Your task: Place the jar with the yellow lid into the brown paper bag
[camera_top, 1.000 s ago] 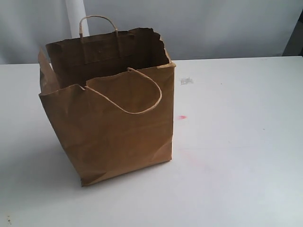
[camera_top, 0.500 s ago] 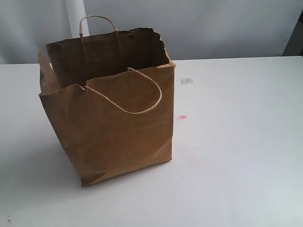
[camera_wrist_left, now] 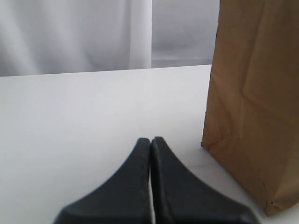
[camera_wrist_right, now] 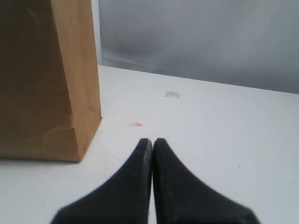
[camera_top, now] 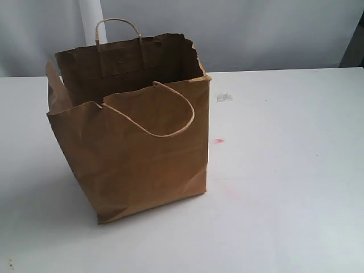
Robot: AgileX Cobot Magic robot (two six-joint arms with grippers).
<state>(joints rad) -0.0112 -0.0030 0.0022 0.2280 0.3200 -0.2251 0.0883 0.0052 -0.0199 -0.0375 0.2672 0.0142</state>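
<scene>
Both my left claw (camera_wrist_left: 150,140) and right claw (camera_wrist_right: 152,140) are pinched closed, empty. The brown paper bag (camera_top: 142,153) stands upright near both; the yellow-lidded jar is unseen, so its direction I cannot tell.

White tabletop (camera_top: 284,199) is filling most of the ext. view, w/ its far edge running straight across under a grey backdrop (camera_top: 273,28). Small red mark (camera_top: 218,140) is sitting approx. mid-table, and a fainter pink smear (camera_top: 233,190) is lying between it and the front edge. Greyish scrap or smudge (camera_top: 224,97) is lying nearer the far edge, apart from the red mark. White upright post (camera_top: 91,20) is standing behind the far edge, toward the far-left corner. Dark obj. (camera_top: 354,45) is showing past the far-right corner; can't tell what it is. Couple of tiny dark specks (camera_top: 9,264) are sitting toward the front-left corner.
</scene>
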